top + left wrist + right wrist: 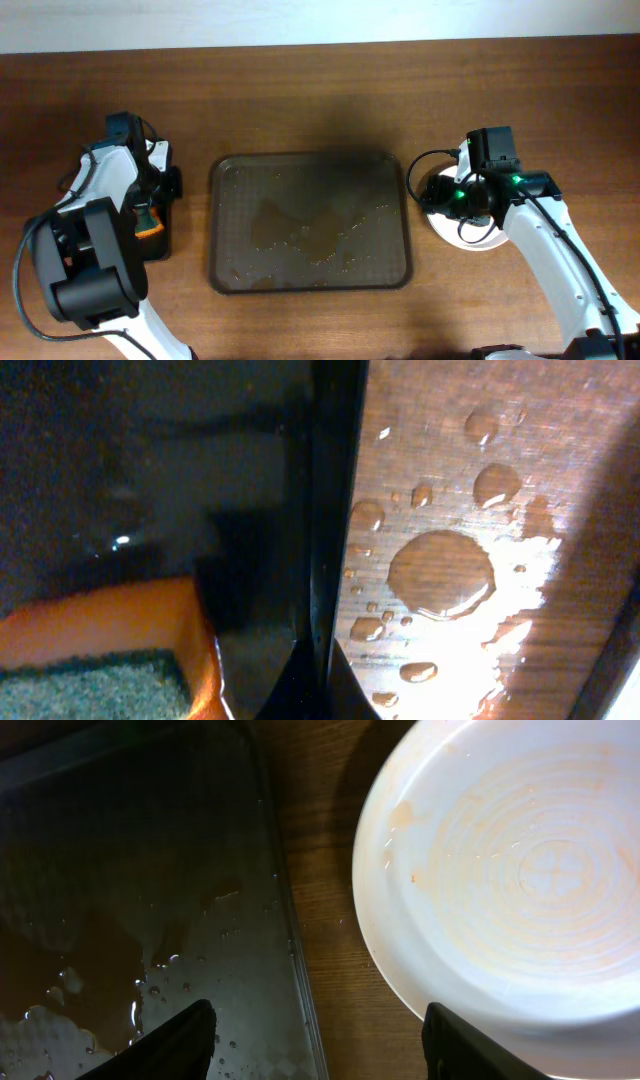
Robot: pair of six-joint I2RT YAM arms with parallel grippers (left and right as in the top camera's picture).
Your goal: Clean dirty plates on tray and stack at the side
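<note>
Tray (310,222): mid table (300,90), wet.
Plate (520,870): right of tray, orange smears.
R end effector (320,1050): wide.
L end effector (150,205): shut.

Tray (310,222): lies mid-table (320,90), its long sides running left to right.
Puddle (300,228): on the tray's floor, from its middle toward its left side.
Plate (468,240): on the table just right of the tray, apart from its rim.
Smaller tray (163,240): on the table left of the tray, near it but not touching.
Sponge (148,222): in the smaller tray, left of the tray.
Water drops (440,570): on the table just beside the smaller tray's rim.
Right gripper (318,1025): above the strip of table between the tray's right rim and the plate.
</note>
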